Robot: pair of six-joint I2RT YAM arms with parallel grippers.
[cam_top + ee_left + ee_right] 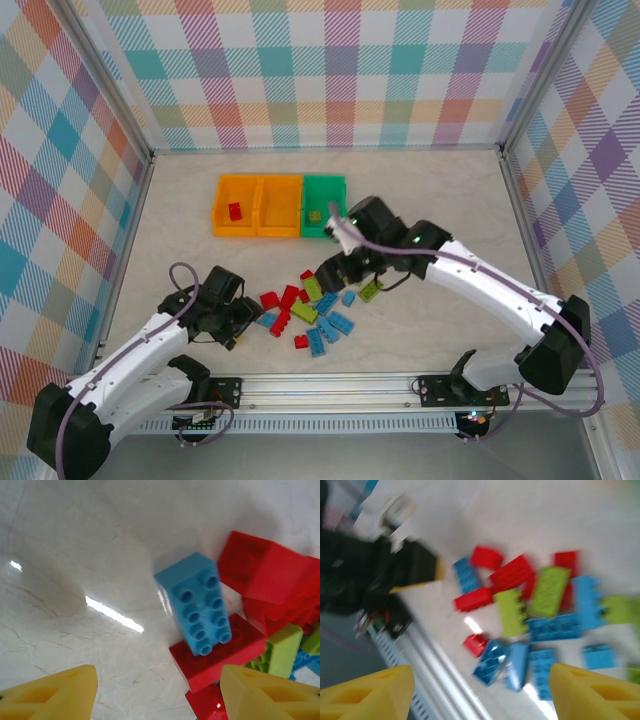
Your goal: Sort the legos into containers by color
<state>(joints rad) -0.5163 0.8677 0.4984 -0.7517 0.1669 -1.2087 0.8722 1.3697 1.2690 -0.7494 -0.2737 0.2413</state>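
Left gripper hangs with jaws part-open and empty, just short of a light blue brick propped on a red brick. Square up on the blue one's long sides, clear of the red, before closing. Right gripper, spread and empty, hangs by the legos, glossy, studded, heaped near the containers.

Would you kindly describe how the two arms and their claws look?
The left arm and right arm share white shells, black joints and black bases. A greyish-purple cable loops along each. The left claw and right claw have yellow, wedge-shaped fingers.
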